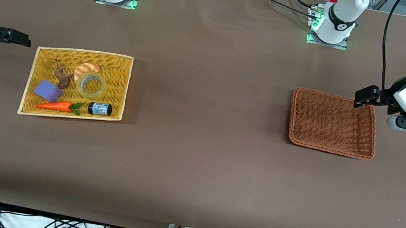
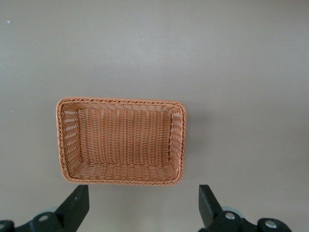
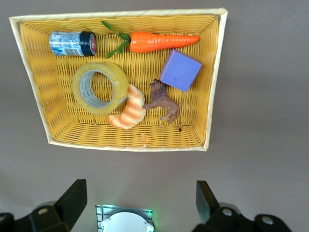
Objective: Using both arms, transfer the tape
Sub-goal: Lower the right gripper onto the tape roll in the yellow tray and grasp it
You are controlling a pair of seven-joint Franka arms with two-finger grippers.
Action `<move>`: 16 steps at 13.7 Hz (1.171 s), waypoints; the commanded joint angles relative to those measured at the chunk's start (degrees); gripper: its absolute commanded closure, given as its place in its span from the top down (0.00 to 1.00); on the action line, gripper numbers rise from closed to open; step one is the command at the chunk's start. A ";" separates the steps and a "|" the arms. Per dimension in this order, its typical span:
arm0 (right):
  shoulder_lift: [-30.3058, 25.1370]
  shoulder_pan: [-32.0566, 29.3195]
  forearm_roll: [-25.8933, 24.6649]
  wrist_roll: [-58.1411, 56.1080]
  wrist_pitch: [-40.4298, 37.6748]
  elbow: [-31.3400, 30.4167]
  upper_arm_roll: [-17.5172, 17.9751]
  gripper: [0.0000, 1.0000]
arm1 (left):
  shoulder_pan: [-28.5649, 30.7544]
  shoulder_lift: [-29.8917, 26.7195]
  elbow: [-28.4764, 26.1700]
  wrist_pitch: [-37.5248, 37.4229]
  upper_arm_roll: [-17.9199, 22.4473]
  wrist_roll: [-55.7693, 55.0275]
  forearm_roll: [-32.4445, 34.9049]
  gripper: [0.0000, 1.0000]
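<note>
— While waiting up over the table, holding anything? Starting with the right gripper (image 1: 13, 37) (image 3: 140, 205).

— Holding nothing. Jaws wide apart, hanging over bare table (image 1: 195, 162) just beside the yellow basket (image 1: 85, 51) (image 3: 120, 13), at about ten o'clock from its middle in the front view.

— And the left gripper (image 1: 364, 97) (image 2: 142, 205)?

— Same: jaws spread, gripping nothing. Hovering at the brown basket's (image 1: 336, 96) (image 2: 120, 101) rim, near two o'clock from its middle, toward the left arm's end of the table.

— Where to look for the tape (image 1: 92, 85) (image 3: 99, 87)?

— Lying flat near the middle of the yellow basket, hole facing up, toward the right arm's end of the table and well apart from both grippers. Touching the striped croissant toy (image 1: 87, 68) at its eleven o'clock.

— Anything else around it?

— Plenty, going by the front view. At five o'clock from the roll, lying on its side, a small dark jar (image 1: 100, 108). Beside that, along the basket's six o'clock wall, a toy carrot (image 1: 55, 106). At nine o'clock, a brown animal figure (image 1: 63, 77); between eight and nine, a purple block (image 1: 48, 91).
</note>
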 commanded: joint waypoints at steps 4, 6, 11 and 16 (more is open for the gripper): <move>-1.65 1.00 -0.21 6.74 22.66 -19.61 3.94 1.00 | 0.29 -0.07 0.62 -0.89 -0.18 -0.37 1.07 1.00; -1.56 1.00 -0.30 7.89 29.43 -24.62 5.44 1.00 | 0.29 -0.07 0.53 -0.89 -0.18 -0.37 1.07 1.00; -0.95 1.00 -0.82 7.81 44.39 -34.57 5.53 1.00 | 0.29 -0.07 0.61 -0.89 -0.18 -0.37 1.07 1.00; 2.12 1.00 -0.82 7.81 51.87 -36.34 5.53 1.00 | 0.29 0.02 0.62 -0.89 -0.18 -0.37 1.07 1.00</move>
